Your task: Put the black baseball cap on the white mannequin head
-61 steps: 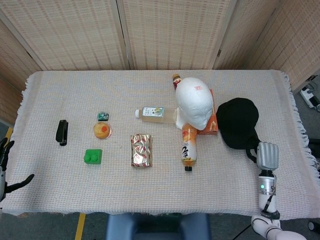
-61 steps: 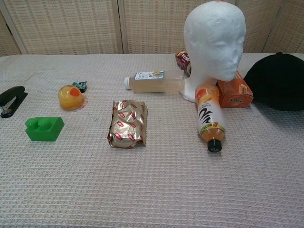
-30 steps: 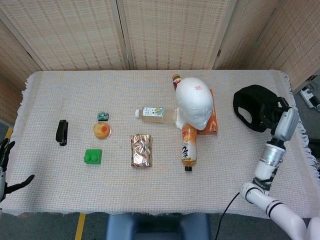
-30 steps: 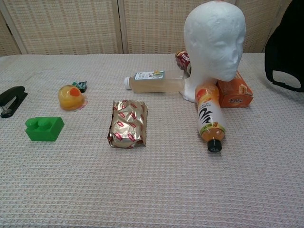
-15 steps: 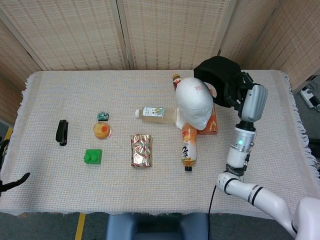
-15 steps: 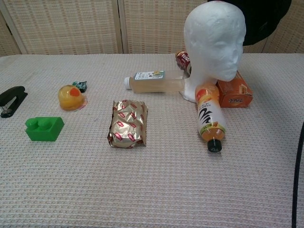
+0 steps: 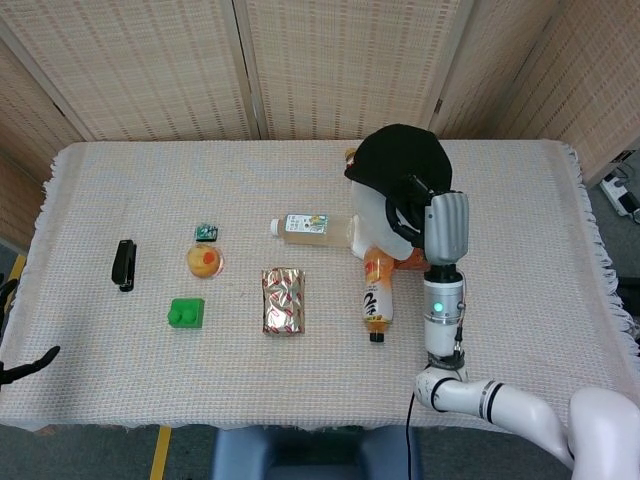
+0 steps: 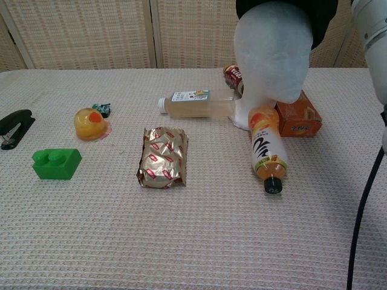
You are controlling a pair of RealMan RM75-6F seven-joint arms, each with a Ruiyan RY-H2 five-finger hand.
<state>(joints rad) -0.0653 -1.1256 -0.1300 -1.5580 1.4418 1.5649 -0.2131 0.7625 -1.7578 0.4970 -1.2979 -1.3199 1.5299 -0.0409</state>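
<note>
The black baseball cap [image 7: 400, 158] covers the crown of the white mannequin head [image 7: 372, 218], which stands upright at the table's middle right. My right hand [image 7: 446, 226] is right beside the head and grips the cap's rear edge and strap. In the chest view the mannequin head [image 8: 273, 57] faces right, with the cap [image 8: 321, 17] showing dark around its top and the right arm [image 8: 372, 36] at the frame's right edge. My left hand [image 7: 28, 362] shows only as dark fingers spread at the lower left edge, holding nothing.
An orange drink bottle [image 7: 378, 290] and an orange box [image 7: 422, 256] lie against the head's base, a clear bottle [image 7: 305, 226] to its left. Further left are a foil packet [image 7: 283, 300], a green block [image 7: 186, 312], a jelly cup [image 7: 204, 261] and a stapler [image 7: 124, 264].
My right hand lifted the cap from the table's right side and carried it up and left. The cap now sits over the mannequin head instead of hanging behind it.
</note>
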